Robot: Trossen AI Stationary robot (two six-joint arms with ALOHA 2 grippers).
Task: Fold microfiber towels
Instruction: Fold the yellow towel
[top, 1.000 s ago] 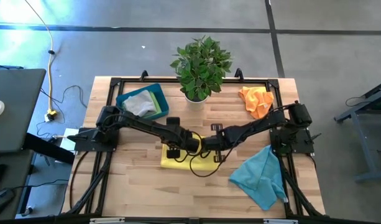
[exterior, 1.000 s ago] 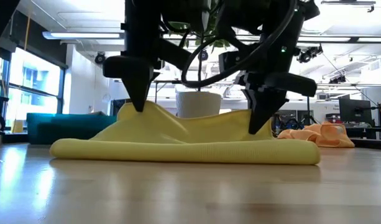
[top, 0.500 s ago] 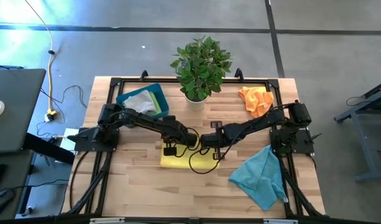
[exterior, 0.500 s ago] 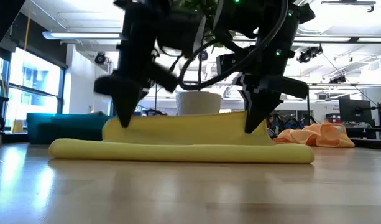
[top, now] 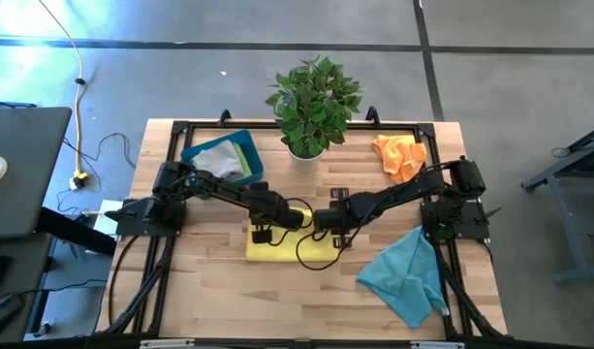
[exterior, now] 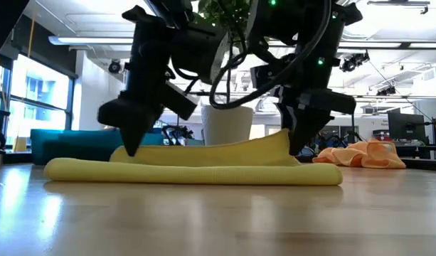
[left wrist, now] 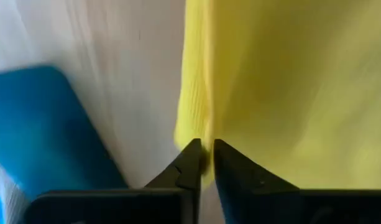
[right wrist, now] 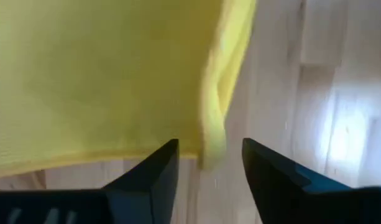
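Yellow towel [top: 282, 246] lying folded in the middle of the desk [top: 209, 291], toward the front, doubled over with its upper layer resting on the lower one

Left gripper [top: 263, 234] down at the towel's far left corner; jaws nearly together, with only a thin slit between the fingers [left wrist: 191, 163] and a bit of yellow edge in that slit, apparently pinched, though the blur leaves the grip uncertain

Right gripper [top: 337, 238] down at the towel's far right corner; jaws spread wide, with the towel's rolled edge lying in the gap and neither finger [right wrist: 154, 168] pressing on it, so nothing held there

From desk level, upper layer raised slightly at the right end beside the right gripper [exterior: 303, 139], lying flatter toward the left gripper [exterior: 129, 139]

Teal-blue towel [top: 405, 274] spread loose at the front right of the desk, well apart from the yellow one

Orange towel [top: 400, 155] crumpled at the back right corner

Grey towel [top: 217, 161] sitting in the blue tray [top: 240, 143] at the back left, with a green edge showing beside it

Potted plant [top: 312, 100] standing at the back centre, between the tray and the orange towel
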